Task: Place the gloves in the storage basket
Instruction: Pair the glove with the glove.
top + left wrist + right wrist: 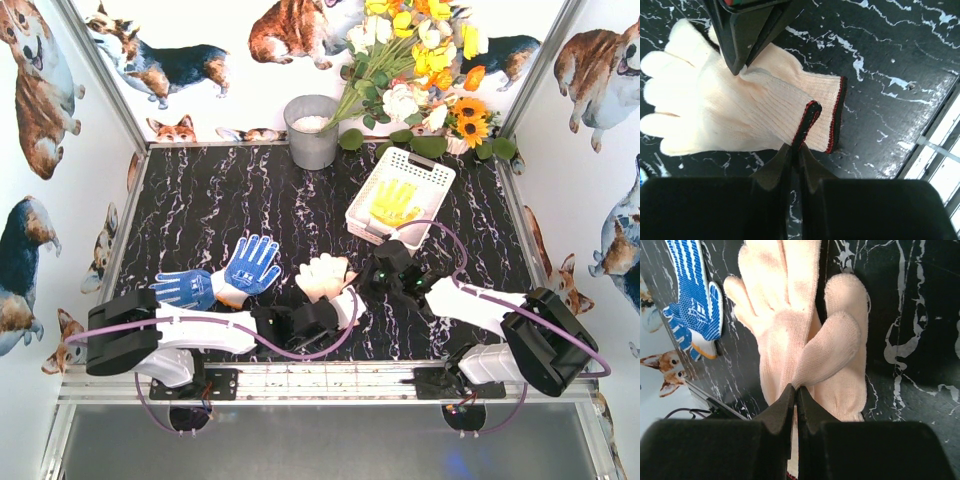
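Observation:
A cream glove (725,105) lies on the black marble table, and my left gripper (797,147) is shut on its dark, red-stitched cuff. My right gripper (796,389) is shut on a lifted thumb of the cream gloves (785,330), which lie stacked. In the top view both grippers meet at this cream pile (322,274), the left gripper (345,308) at the near side, the right gripper (368,280) at the right. Two blue dotted gloves (252,265) (185,288) lie to the left. A yellow glove (393,203) lies inside the white storage basket (432,178).
A grey metal bucket (312,130) stands at the back centre, with a bunch of flowers (420,60) beside it, behind the basket. Corgi-print walls close in the table on three sides. The metal rail (320,382) runs along the near edge.

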Controlling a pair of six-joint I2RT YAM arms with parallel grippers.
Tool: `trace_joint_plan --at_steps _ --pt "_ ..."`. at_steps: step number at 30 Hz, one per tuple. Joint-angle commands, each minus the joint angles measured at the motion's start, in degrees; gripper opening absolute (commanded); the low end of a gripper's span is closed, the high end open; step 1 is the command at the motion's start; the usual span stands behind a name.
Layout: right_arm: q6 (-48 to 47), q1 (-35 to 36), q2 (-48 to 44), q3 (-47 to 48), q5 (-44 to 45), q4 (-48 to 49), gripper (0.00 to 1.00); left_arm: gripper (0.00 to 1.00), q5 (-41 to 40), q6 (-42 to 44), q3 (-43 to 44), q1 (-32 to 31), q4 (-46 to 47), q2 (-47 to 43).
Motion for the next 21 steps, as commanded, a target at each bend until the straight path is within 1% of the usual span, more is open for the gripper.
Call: trace_joint_plan --at_steps 1,5,12,13,21 --pt "-2.22 -0.79 -0.64 2.3 1.36 0.86 0.0 0.0 2.49 -3.84 1.62 -0.25 4.52 2.05" --pt "-2.96 -1.06 0.21 2.48 0.51 0.86 0.0 0.0 2.33 -7.38 2.66 -0.23 6.49 5.1" --pt "-3.92 -1.19 1.6 2.81 -1.02 0.95 0.03 0.0 -1.61 -12.92 4.29 -0.28 8.61 9.12" --pt "-4.16 -1.2 1.61 2.84 -1.13 0.95 0.04 0.0 -1.61 -13.54 4.45 -0.27 9.07 9.45" --pt "-7.73 -3.09 -2.86 2.38 -1.24 -2.75 0.29 0.0 -3.08 -17.35 4.8 -0.23 8.79 9.89"
